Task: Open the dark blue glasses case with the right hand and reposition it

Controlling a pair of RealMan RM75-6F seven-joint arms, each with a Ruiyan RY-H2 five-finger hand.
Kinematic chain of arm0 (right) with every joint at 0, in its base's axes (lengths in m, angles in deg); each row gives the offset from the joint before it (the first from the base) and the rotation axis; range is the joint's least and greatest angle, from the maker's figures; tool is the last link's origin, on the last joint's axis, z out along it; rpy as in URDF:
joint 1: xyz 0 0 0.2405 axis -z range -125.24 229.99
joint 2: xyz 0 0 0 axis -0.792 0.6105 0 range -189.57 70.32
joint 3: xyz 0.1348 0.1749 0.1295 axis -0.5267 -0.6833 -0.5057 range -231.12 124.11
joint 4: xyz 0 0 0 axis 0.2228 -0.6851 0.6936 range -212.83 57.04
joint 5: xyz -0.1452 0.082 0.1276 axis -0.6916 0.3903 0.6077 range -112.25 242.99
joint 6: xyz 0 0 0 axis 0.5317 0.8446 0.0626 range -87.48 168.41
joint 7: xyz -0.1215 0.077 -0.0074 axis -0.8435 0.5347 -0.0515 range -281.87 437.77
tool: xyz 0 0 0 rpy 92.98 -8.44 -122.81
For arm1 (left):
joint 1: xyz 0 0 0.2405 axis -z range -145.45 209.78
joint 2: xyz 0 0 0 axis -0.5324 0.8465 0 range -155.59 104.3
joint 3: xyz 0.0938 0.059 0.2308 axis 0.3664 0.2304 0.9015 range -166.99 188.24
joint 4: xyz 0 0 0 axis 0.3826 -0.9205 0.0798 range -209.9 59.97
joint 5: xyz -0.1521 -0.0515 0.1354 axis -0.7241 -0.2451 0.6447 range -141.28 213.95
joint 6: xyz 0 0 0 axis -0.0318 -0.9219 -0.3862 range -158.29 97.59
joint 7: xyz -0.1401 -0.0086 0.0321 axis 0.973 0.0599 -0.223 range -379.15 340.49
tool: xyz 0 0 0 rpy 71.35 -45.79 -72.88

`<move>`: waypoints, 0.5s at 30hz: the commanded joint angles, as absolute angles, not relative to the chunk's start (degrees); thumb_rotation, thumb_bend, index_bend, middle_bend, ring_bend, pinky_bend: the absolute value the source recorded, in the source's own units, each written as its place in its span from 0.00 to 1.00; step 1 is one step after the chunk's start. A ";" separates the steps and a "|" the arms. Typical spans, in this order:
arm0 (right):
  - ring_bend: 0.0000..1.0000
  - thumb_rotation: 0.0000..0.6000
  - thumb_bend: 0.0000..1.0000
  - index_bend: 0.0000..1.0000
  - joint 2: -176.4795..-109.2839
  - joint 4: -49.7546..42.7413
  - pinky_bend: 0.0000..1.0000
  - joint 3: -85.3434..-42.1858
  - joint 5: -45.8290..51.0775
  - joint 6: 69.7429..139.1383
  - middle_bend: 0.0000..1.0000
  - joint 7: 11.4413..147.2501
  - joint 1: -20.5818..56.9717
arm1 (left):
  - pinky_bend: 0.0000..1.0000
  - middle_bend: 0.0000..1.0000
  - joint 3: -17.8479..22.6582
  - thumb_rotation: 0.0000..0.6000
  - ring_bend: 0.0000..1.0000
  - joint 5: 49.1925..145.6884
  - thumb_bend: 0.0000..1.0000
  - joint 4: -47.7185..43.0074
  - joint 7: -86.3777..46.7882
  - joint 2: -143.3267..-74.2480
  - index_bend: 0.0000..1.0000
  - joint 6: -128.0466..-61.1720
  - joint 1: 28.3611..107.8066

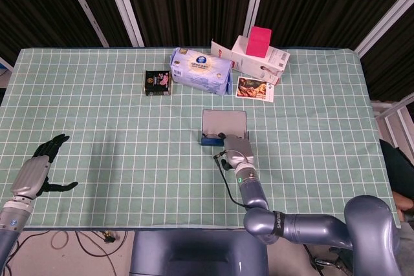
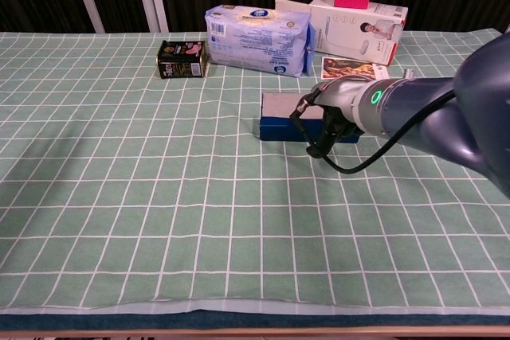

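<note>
The dark blue glasses case point(image 1: 223, 121) point(image 2: 280, 128) lies flat near the table's middle, showing a grey top and a dark blue front wall. My right hand point(image 1: 236, 149) point(image 2: 328, 119) is at the case's near edge, covering the right part of the front wall in the chest view. Its dark fingers point(image 2: 316, 147) point down toward the cloth. Contact with the case is not clear. My left hand point(image 1: 37, 171) hovers above the table at the far left with its fingers spread and nothing in it; only the head view shows it.
Behind the case lie a blue-white tissue pack point(image 1: 201, 70), a small dark tin point(image 1: 157, 83), a picture card point(image 1: 254, 88) and a white box point(image 1: 259, 58) with a pink block point(image 1: 258, 41) on top. A green checked cloth point(image 1: 129, 134) covers the table.
</note>
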State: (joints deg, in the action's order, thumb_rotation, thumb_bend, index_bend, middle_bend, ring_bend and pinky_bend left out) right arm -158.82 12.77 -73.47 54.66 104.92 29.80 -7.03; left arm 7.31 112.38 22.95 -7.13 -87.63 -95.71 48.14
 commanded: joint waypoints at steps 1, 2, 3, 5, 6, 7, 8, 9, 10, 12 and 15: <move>1.00 1.00 0.47 0.15 -159.34 12.95 1.00 -73.12 54.60 104.96 0.92 29.73 -7.34 | 0.00 0.00 7.30 1.00 0.00 112.24 0.01 22.96 -7.11 -87.61 0.00 -95.53 48.19; 1.00 1.00 0.47 0.15 -159.53 13.19 1.00 -72.88 54.52 105.16 0.92 29.55 -7.45 | 0.00 0.00 7.33 1.00 0.00 112.32 0.01 22.96 -7.21 -87.59 0.00 -95.51 48.22; 1.00 1.00 0.47 0.15 -159.67 13.46 1.00 -72.70 54.51 105.29 0.92 29.49 -7.50 | 0.00 0.00 7.39 1.00 0.00 112.49 0.01 22.97 -7.33 -87.60 0.00 -95.54 48.23; 1.00 1.00 0.47 0.15 -159.78 14.09 1.00 -72.41 54.76 105.40 0.92 29.36 -7.53 | 0.00 0.00 7.46 1.00 0.00 112.64 0.01 22.99 -7.41 -87.64 0.00 -95.64 48.20; 1.00 1.00 0.48 0.16 -159.72 14.48 1.00 -72.28 54.91 105.44 0.92 29.24 -7.56 | 0.00 0.00 7.47 1.00 0.00 112.59 0.01 22.99 -7.38 -87.66 0.00 -95.62 48.18; 1.00 1.00 0.48 0.16 -159.62 15.01 1.00 -72.14 54.98 105.52 0.92 29.06 -7.60 | 0.00 0.00 7.47 1.00 0.00 112.55 0.01 23.00 -7.37 -87.66 0.00 -95.60 48.18; 1.00 1.00 0.48 0.18 -159.47 15.65 1.00 -71.93 54.89 105.68 0.92 28.88 -7.64 | 0.00 0.00 7.47 1.00 0.00 112.53 0.01 22.99 -7.42 -87.67 0.00 -95.63 48.17; 1.00 1.00 0.48 0.20 -159.31 16.34 1.00 -71.72 54.71 105.89 0.92 28.74 -7.65 | 0.00 0.00 7.45 1.00 0.00 112.49 0.01 22.98 -7.48 -87.70 0.00 -95.63 48.17; 1.00 1.00 0.49 0.21 -159.14 17.08 1.00 -71.52 54.54 106.18 0.92 28.67 -7.61 | 0.00 0.00 7.45 1.00 0.00 112.45 0.01 23.00 -7.52 -87.72 0.00 -95.62 48.18; 1.00 1.00 0.50 0.25 -158.71 18.87 1.00 -71.11 54.17 107.00 0.92 28.55 -7.47 | 0.00 0.00 7.45 1.00 0.00 112.40 0.01 23.05 -7.67 -87.72 0.00 -95.62 48.19; 1.00 1.00 0.50 0.26 -157.90 21.54 1.00 -70.39 54.06 108.04 0.92 28.56 -6.99 | 0.00 0.00 7.47 1.00 0.00 112.41 0.01 23.07 -7.84 -87.77 0.00 -95.72 48.15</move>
State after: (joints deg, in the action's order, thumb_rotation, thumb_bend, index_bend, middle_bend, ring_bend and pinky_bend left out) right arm -158.51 20.18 -70.95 54.23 107.27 28.66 -7.30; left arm 7.47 112.41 23.07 -7.85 -87.77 -95.72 48.15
